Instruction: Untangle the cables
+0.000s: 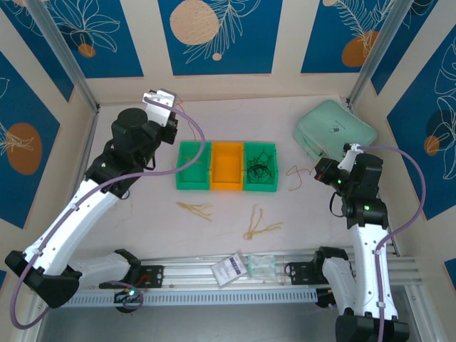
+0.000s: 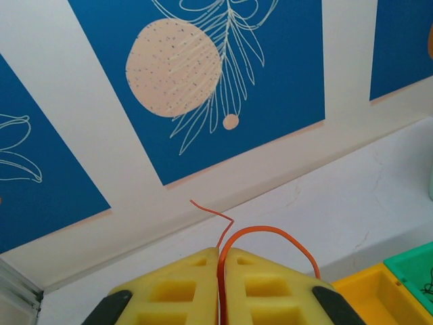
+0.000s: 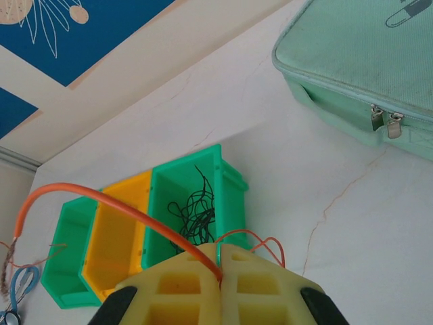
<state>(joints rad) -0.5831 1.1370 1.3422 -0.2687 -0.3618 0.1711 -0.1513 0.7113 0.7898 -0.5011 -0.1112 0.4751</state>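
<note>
The left jaws clamp a red wire raised near the table's far edge. The right jaws pinch a second wire by the right edge. I'd lower each slowly into the orange bin, clear of the black tangle.

The left arm is built of smooth white shell links joined by rounded black joint housings, and it ends in a black base. A thick lilac cable runs from its pale wrist block along the links. A small green light glows on one black joint. The right arm has the same white links, black housings and black base, its own lilac cable, and a green light. The left arm's jaws are pale yellow blocks moulded with rectangular recesses, flanked by black corner pieces. The right arm's jaws look identical.
</note>
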